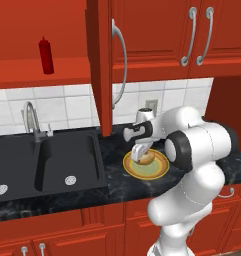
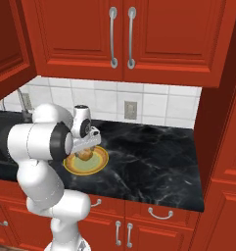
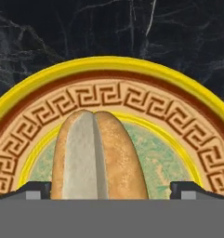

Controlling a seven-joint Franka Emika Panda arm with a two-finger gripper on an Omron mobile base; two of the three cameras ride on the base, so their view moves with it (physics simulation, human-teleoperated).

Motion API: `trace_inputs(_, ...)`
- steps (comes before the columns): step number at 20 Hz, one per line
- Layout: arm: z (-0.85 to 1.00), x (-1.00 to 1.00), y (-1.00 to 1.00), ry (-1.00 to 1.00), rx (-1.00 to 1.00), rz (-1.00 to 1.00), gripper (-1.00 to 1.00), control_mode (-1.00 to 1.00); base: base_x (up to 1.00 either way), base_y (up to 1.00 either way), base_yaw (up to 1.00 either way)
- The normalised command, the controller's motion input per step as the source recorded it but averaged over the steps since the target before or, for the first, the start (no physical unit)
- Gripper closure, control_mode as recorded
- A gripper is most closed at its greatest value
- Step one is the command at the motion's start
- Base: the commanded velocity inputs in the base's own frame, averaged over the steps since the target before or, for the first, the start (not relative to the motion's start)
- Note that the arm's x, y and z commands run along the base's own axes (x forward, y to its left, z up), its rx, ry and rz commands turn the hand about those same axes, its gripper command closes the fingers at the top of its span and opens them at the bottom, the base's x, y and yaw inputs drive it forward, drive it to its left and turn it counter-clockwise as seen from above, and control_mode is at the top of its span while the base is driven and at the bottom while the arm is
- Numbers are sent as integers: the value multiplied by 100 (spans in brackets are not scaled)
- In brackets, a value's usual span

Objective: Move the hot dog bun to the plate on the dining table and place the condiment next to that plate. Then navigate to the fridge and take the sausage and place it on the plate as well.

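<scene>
Hot dog bun (image 3: 95, 155) off-centre between the fingertips (image 3: 32, 189), closer to the left one, lying on the yellow-rimmed plate (image 3: 155, 74) on the black counter (image 2: 153, 157) right of the sink (image 1: 47, 160). Gripper (image 1: 140, 151) jaws wide apart, nothing held. Go straight down, straddle the bun across its width, close gently; bread squashes. Condiment (image 1: 46, 55) waits in the open cabinet.

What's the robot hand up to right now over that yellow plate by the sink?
Hand open, fingers either side of hot dog bun, not closed. Bun lies on yellow-rimmed plate. Nothing in the way.
</scene>
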Motion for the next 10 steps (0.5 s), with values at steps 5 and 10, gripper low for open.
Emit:
trace_inputs(5, -33, -53, -26, 0, 0, 0, -100, -100, 0, 0, 0)
trace_inputs(10, -45, -19, -17, 0, 0, 0, -100, -100, 0, 0, 0)
